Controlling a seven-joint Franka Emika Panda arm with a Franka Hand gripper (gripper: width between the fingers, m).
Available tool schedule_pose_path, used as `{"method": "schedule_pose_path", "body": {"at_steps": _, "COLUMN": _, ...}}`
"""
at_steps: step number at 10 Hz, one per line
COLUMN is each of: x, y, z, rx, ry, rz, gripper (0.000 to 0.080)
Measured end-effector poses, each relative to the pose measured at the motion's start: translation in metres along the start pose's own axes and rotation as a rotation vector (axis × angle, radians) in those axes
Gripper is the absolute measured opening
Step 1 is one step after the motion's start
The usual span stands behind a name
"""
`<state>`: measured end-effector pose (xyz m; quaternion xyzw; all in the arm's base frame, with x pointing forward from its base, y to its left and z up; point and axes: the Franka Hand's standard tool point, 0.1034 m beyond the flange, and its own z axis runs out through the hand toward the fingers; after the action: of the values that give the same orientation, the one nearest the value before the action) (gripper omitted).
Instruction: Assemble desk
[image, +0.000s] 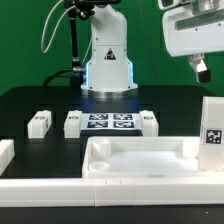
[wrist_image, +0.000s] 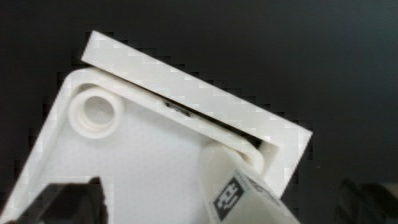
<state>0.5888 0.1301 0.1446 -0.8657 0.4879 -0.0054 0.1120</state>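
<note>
The white rimmed tabletop (image: 140, 156) lies at the front of the black table. One tagged leg (image: 212, 124) stands upright at its corner on the exterior view's right. Three more small legs (image: 39, 122) (image: 72, 122) (image: 148, 121) lie in a row behind it. My gripper (image: 201, 67) hangs high above that right end, open and empty. In the wrist view the gripper (wrist_image: 217, 206) shows dark fingertips (wrist_image: 68, 202) spread wide. Far below it I see the tabletop corner (wrist_image: 160, 150) with a round socket (wrist_image: 93, 110) and the tagged leg (wrist_image: 244, 190).
The marker board (image: 110, 122) lies flat between the loose legs. A long low white bar (image: 100, 191) runs along the front edge, and another white piece (image: 5, 153) sits at the exterior view's left. The robot base (image: 108, 60) stands at the back centre.
</note>
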Motion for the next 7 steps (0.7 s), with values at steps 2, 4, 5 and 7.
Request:
{"method": "schedule_pose_path", "body": {"at_steps": 2, "x": -0.017, "y": 0.012, "z": 0.020, "rx": -0.025, "ry": 0.001, "rz": -0.195, "gripper": 0.0649}}
{"method": "schedule_pose_path", "body": {"at_steps": 4, "x": -0.032, "y": 0.052, "z": 0.044, "rx": -0.070, "ry": -0.017, "rz": -0.420, "gripper": 0.0649}}
{"method": "schedule_pose_path", "body": {"at_steps": 5, "x": -0.033, "y": 0.069, "z": 0.049, "rx": -0.093, "ry": -0.032, "rz": -0.530, "gripper": 0.0649}}
{"method": "schedule_pose_path", "body": {"at_steps": 7, "x": -0.032, "y": 0.067, "z": 0.048, "rx": -0.088, "ry": -0.038, "rz": -0.659, "gripper": 0.0649}}
